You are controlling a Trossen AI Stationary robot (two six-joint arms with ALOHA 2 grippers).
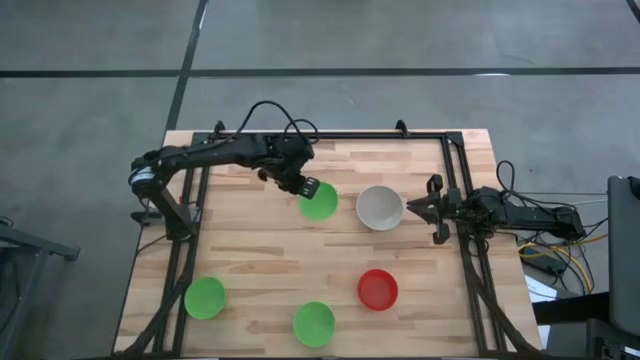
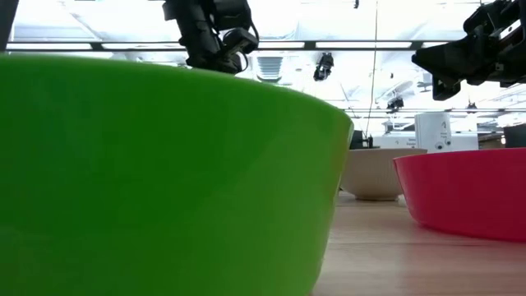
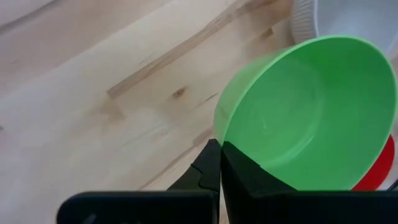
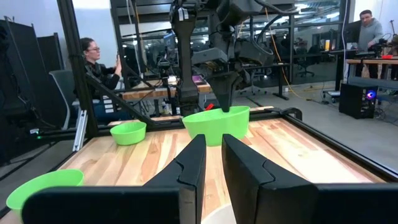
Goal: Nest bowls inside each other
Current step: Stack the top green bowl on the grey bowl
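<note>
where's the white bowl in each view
High: white bowl right of centre, beside the held green bowl.
Low: in the background, left of the red bowl.
Left wrist: top right corner.
Right wrist: bottom centre, between the fingers.
Shared landmark: the green bowl in the left claw.

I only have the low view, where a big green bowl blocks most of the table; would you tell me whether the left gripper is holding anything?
Observer: Yes, the left gripper is shut on the rim of a green bowl.
Operator: Where is that bowl?
Observer: Just beside the white bowl, not nested in it.
Operator: And the right gripper?
Observer: The right gripper waits at the table's right edge, nearly shut and empty.
</note>
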